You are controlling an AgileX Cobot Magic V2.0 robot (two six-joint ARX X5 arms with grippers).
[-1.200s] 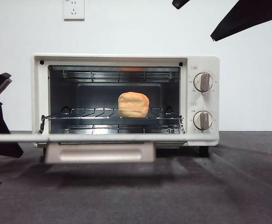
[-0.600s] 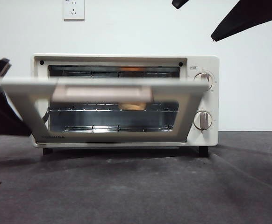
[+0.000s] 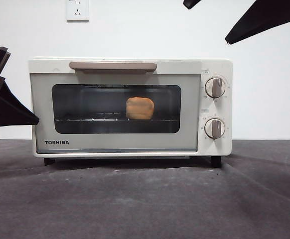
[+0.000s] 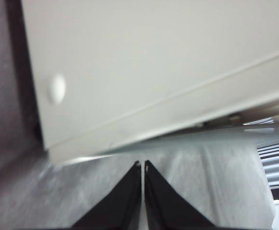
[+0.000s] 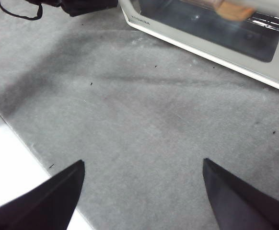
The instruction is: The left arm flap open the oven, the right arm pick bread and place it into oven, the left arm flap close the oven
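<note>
**Inspector A:** Findings are recorded from the left of the front view. The left gripper point(image 3: 5, 107) is found just beside the oven's point(image 3: 130, 107) left side wall, its fingertips at the door's left edge, pushing the door shut. In its wrist view the jaws are seen pressed together with only a hairline between them, and nothing is held. It is judged that this narrow, blade-like closure suits flapping a door rather than grasping it.

**Inspector B:** And the door itself?

**Inspector A:** The door is nearly shut, still slightly ajar at the top, with the beige bar handle point(image 3: 113, 65) along its top edge. The bread point(image 3: 139, 108) is seen through the dark glass, resting on the wire rack point(image 3: 85, 119) somewhat right of the window's centre.

**Inspector B:** Is the loaf's orientation noted?

**Inspector A:** Only a roundish end is presented to the front, so the long axis is judged to run front to back, into the oven's depth. Its far end cannot be seen.

**Inspector B:** The right side?

**Inspector A:** The two knobs point(image 3: 215, 87) are found on the panel right of the door. The right gripper point(image 5: 142, 191) is held high and well apart from the oven, over bare table point(image 5: 144, 124), its jaws spread wide and empty. The first two steps are judged complete; the last, closing the door, is still being finished.
</note>
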